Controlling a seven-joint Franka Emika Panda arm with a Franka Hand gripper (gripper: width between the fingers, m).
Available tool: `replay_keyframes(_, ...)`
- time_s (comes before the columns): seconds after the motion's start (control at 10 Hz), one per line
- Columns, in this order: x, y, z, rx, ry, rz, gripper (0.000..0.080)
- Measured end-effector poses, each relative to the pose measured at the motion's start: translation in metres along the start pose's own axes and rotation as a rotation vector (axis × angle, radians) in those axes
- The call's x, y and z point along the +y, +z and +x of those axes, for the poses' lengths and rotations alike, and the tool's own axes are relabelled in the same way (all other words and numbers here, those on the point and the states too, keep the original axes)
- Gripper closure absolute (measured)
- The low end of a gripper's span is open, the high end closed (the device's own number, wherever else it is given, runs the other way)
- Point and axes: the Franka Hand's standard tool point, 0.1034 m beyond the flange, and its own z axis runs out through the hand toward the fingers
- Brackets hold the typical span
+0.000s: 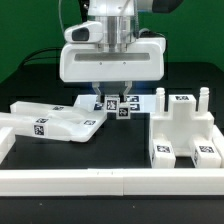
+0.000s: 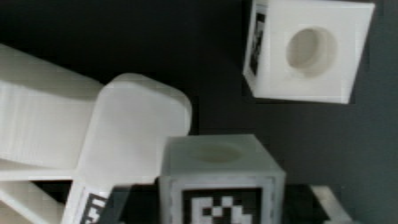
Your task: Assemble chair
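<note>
I'm looking in on a robotics lab rig: a black bench [image 1: 120, 145] fenced by white rails [image 1: 100, 181], a robot arm [image 1: 110, 55] overhead, and white plastic parts [image 1: 60, 118] bearing square black-and-white tracking tags [image 1: 41, 127].

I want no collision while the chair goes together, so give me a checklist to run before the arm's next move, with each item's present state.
1. The gripper hangs above the bench: ok.
2. Jaws open or shut: shut on a small tagged block.
3. Something held: yes, a small tagged block.
4. The tagged block is apart from the holed block: ok, there is a dark gap between them.
5. The flat panels, at the exterior view's left, lie right by the gripper: not ok.
6. The posted piece, at the exterior view's right, stands away from the gripper: ok.
</note>
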Motion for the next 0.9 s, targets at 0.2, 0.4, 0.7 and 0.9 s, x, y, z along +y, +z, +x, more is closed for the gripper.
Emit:
replay_keyframes(0.2, -0.020, -0.005, 0.000, -0.001, 0.042, 0.017, 0.0517)
replay_keyframes(0.4, -0.061, -0.015, -0.001, 0.005, 0.069, 0.045, 0.0517)
replay_keyframes(0.7, -0.065, -0.014, -0.002, 0.002, 0.085, 0.044, 0.0517)
replay_keyframes(0.9, -0.046, -0.021, -0.014, -0.009, 0.036, 0.049, 0.0517)
